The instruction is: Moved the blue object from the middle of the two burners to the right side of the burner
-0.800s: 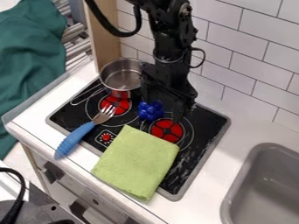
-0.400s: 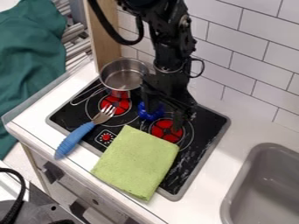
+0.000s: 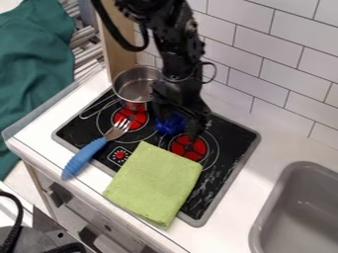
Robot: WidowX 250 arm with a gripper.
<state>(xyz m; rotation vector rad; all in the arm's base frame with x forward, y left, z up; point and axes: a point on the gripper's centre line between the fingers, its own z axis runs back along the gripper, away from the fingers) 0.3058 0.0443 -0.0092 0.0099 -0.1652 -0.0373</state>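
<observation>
In the camera view, find the black gripper (image 3: 177,127) low over the middle of the stovetop (image 3: 210,180), pointing down. Make out two fingers spread widely apart, one on either side of the blue object (image 3: 170,124). Cannot tell whether touching it; see no clear grip.

See the blue object on the stovetop, between the left burner (image 3: 131,118) and the right burner (image 3: 188,147), partly hidden under the gripper. Read a lumpy, roundish shape, knobbed all about, with no plain front or tip. Cannot tell a long axis, nor name a direction of pointing.

Note the metal pot (image 3: 137,88) behind the left burner, and the blue-handled fork (image 3: 86,156) lying aslant, tines towards that burner, handle towards the counter's front edge. Find the green cloth (image 3: 153,183) flat across the stovetop's front, near the right burner, and the grey sink (image 3: 297,207) off to the right.
</observation>
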